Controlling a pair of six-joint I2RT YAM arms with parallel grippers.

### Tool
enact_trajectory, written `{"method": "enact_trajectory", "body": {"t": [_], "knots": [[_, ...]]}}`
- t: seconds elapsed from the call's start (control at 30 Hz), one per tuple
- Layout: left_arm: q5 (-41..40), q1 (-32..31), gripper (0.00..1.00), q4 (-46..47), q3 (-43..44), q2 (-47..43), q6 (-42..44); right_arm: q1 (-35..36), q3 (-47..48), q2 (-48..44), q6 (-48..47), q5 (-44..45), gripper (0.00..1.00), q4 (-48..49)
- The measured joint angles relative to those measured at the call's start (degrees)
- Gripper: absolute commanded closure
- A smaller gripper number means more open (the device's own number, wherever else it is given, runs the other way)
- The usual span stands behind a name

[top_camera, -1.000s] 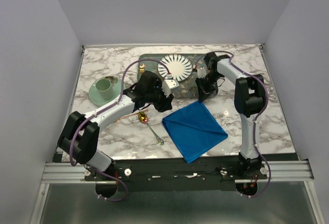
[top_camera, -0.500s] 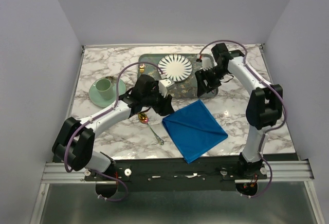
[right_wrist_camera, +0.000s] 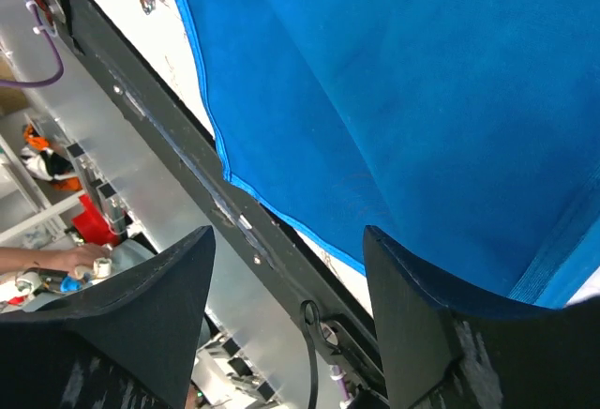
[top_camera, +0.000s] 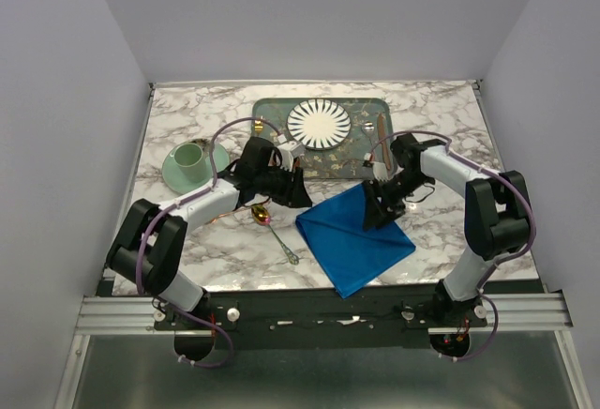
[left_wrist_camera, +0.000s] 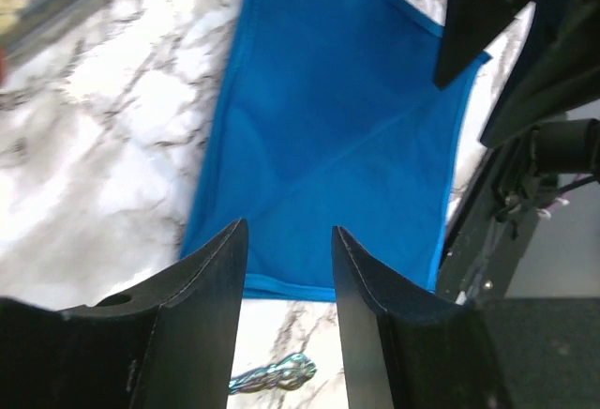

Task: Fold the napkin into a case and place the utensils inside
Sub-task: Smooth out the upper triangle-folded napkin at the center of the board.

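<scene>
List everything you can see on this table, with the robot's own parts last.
napkin: one, bright blue, flat on the near middle of the table
spoon: one, gold bowl and silvery handle, left of the napkin
plate: one, white striped, on the tray
tray: one, grey-green, far middle
cup: one, mint green, on a matching saucer, far left
table: one, white marble
left gripper: open, empty, by the napkin's left corner
right gripper: open, empty, over the napkin's right side
</scene>
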Motion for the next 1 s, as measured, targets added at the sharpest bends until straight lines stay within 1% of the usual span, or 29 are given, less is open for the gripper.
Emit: {"method": "enact_trajectory", "body": {"t": [0.13,0.3,0.53,0.63,0.67,0.87,1.0], "knots": [[-2.56,1.14,0.45,-6.19,3.23,1.46,4.94,-1.22,-0.22,0.02,0.24,0.04,0.29,0.59],[-5.05,1.14,0.46,-13.07,8.04,4.79,12.13,-3.06,-0.22,0.33,0.68,0.02,0.30,0.70],[-5.55,0.96,0.46,-18.82,11.17,7.82,20.02,-4.39,-0.68,0.44,0.85,0.81,0.34,0.28],[-5.62,0.42,0.46,-20.48,11.98,8.20,22.29,-5.03,-0.83,0.50,1.11,2.25,0.41,-0.15],[-5.64,0.20,0.46,-20.81,12.13,8.28,22.84,-5.42,-0.83,0.59,1.31,2.84,0.46,-0.22],[-6.36,-1.46,0.46,-22.75,13.75,9.77,25.75,-6.75,-0.22,3.15,1.66,7.15,0.58,-1.84],[-6.99,-2.51,0.47,-23.67,15.02,11.37,26.84,-6.84,1.01,3.52,1.11,9.18,0.63,-3.54]]}}
